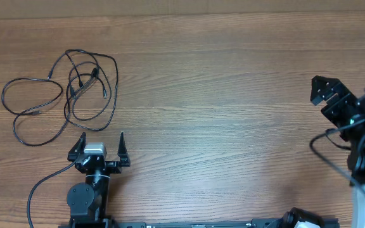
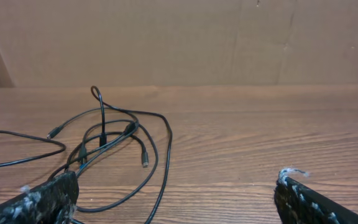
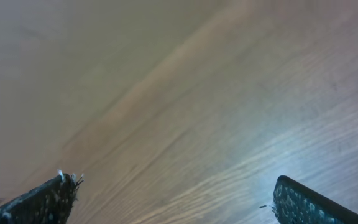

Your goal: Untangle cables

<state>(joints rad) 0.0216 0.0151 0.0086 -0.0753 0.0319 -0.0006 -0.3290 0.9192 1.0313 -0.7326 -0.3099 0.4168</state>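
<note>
Since the overhead view is small, any lettering on the arm housings cannot be read.

- Cables [image 1: 94,72] are seen on the far-left part of the table [image 1: 233,95], loosely looped over one another, with a separate wide loop spread further left.
- From the left wrist, the bunch [image 2: 129,129] is seen lying ahead and to the left. One strand is arched up off the wood, and small plug ends are picked out among the loops. Two strands are cut off at the left edge of that view.
- Left gripper [image 1: 102,135] is spread wide and holds nothing. It is placed just short of the bunch, not touching it. Its pads are seen worn and flecked white.
- Right gripper [image 3: 173,182] is likewise spread wide and empty, over blurred wood grain. Overhead it [image 1: 325,90] is found at the far right, well apart from the cables, with the arm partly cut off by the frame edge.
- A plain brown cardboard wall [image 2: 229,37] is seen behind the table.
</note>
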